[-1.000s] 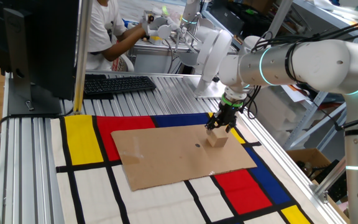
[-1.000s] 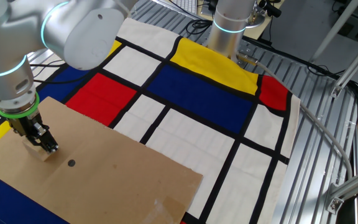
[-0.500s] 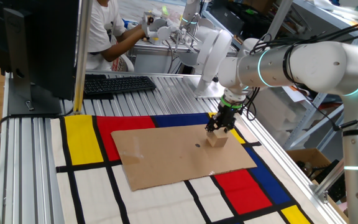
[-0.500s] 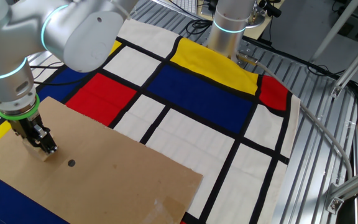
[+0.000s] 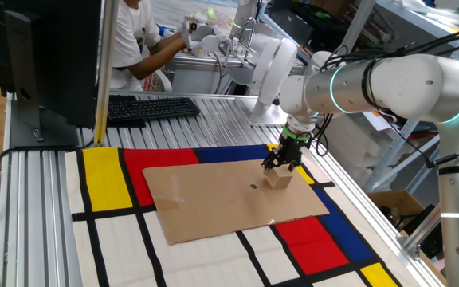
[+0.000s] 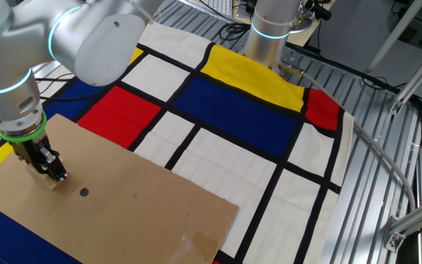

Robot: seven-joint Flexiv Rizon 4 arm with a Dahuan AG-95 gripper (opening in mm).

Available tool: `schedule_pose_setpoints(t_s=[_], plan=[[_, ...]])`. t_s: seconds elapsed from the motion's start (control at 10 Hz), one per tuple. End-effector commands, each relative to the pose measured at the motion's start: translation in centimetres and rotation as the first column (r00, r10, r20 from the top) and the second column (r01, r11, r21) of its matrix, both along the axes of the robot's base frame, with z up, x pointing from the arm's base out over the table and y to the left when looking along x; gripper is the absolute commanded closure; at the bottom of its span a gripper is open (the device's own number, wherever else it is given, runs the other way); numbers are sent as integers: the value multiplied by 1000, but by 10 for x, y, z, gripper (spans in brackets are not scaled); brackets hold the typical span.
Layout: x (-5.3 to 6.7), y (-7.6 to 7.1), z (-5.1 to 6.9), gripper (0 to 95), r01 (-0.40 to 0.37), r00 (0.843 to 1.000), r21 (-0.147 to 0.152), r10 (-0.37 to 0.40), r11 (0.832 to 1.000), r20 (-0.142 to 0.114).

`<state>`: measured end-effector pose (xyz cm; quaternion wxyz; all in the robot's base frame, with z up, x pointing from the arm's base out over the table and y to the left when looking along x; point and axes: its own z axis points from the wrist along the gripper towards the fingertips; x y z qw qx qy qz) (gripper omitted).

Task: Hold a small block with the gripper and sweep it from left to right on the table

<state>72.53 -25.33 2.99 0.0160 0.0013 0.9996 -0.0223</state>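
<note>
The small block [image 5: 277, 180], a plain tan wooden cube, sits on the brown cardboard sheet [image 5: 229, 201] near that sheet's far right corner, just right of a small dark dot [image 5: 253, 187] on the cardboard. Directly above it, pointing straight down, is the hand [image 5: 280, 165], a black two-fingered tool below a green ring at the end of the thick white and silver arm [image 5: 389, 80]. Its fingertips come down onto the top of the block, one to each side, but at this size I cannot tell whether they press on its faces or merely stand around it; the fingers look spread about as wide as the cube. In the other fixed view the hand [image 6: 50, 174] hides almost all of the block [image 6: 47, 181], of which only a pale sliver shows beneath the black fingers, again close to the dark dot [image 6: 84, 192]. The cardboard lies flat on a mat [image 5: 110, 183] of red, yellow, blue and white panels divided by black lines, and the mat covers the slatted aluminium surface [image 5: 38, 199]. At the far end of that surface lies a black keyboard [image 5: 151, 107] beside a dark monitor [image 5: 50, 56], and behind them a person in a white shirt [image 5: 134, 40] sits at another bench.
</note>
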Motion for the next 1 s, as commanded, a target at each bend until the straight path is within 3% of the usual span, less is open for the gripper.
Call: schedule_pose_setpoints(t_s=[0.1,0.6,0.7,1.0], plan=[[0,0,-1,0,0,1000,3,0,1000,-1],[0,-2,-6,0,-3,1000,8,3,1000,-1],[0,-3,-6,190,-3,1000,9,3,1000,-1],[0,-3,-8,190,-4,1000,11,4,1000,-2]])
